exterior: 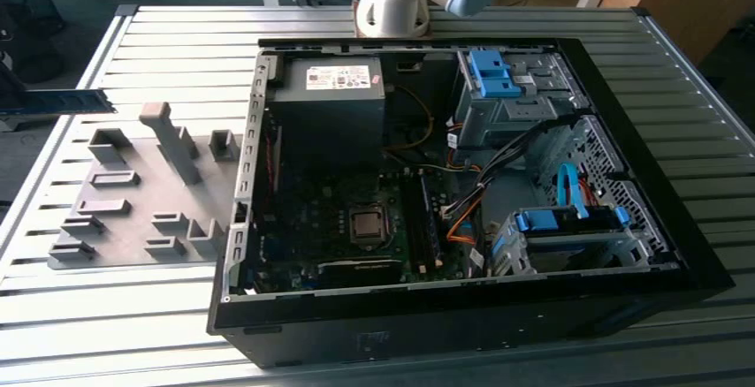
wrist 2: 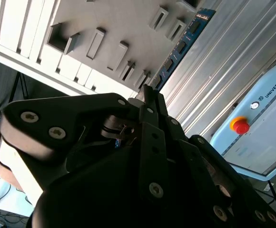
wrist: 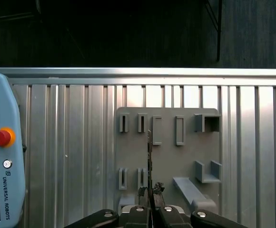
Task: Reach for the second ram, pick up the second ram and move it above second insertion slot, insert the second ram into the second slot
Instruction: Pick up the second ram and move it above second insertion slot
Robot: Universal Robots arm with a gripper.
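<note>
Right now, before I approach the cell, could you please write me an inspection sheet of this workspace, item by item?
Surface: slatted metal table carrying a grey fixture plate and an open computer case.
Job's things: the second ram is gripped at one end and held in the air, outside the case.
Clutter: nothing seen.
Grippers: the gripper is shut on the second ram.
Cables: orange and black wires inside the case.
Surroundings: teach pendant with a red button; robot base behind the case.
</note>
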